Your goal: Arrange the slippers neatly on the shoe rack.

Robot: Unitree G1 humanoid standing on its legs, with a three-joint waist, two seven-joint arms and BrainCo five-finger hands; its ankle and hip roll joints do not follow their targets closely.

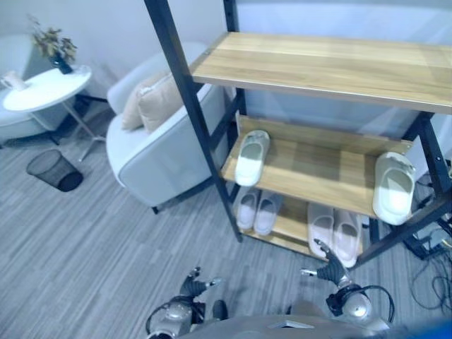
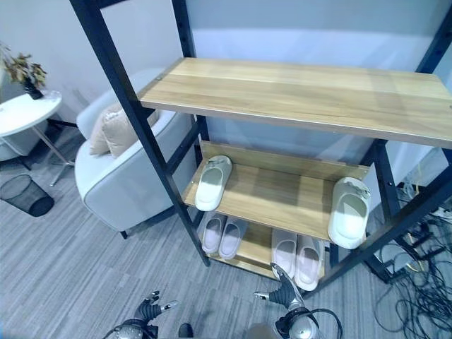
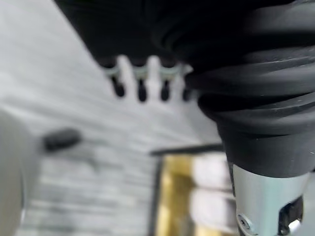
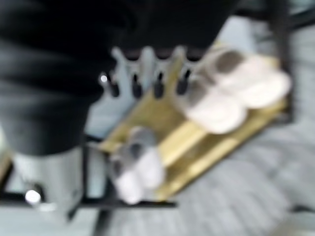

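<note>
slippers sit on the two lower shelves of the shoe rack (image 1: 332,63), none in either hand. the right hand (image 1: 330,268) hangs low at the near edge, just in front of the bottom shelf, its fingers (image 4: 158,87) straight and spread with nothing in them. the left hand (image 1: 192,284) is down over the grey floor (image 1: 92,254) to the left, fingers (image 3: 141,90) also loose and empty. just past the right hand, a pale pink pair (image 1: 333,232) lies side by side on the right of the bottom shelf, and a smaller lilac pair (image 1: 256,210) lies on its left. one shelf up, a single white slipper (image 1: 251,157) rests at the left end, hanging a little over the front edge, and another white slipper (image 1: 393,186) lies at the right end against the black post. farther left stand a light grey armchair (image 1: 152,152) with a beige cushion (image 1: 157,99), a black mesh bin (image 1: 54,170) and a round white side table (image 1: 46,87) holding a small plant (image 1: 55,46).
</note>
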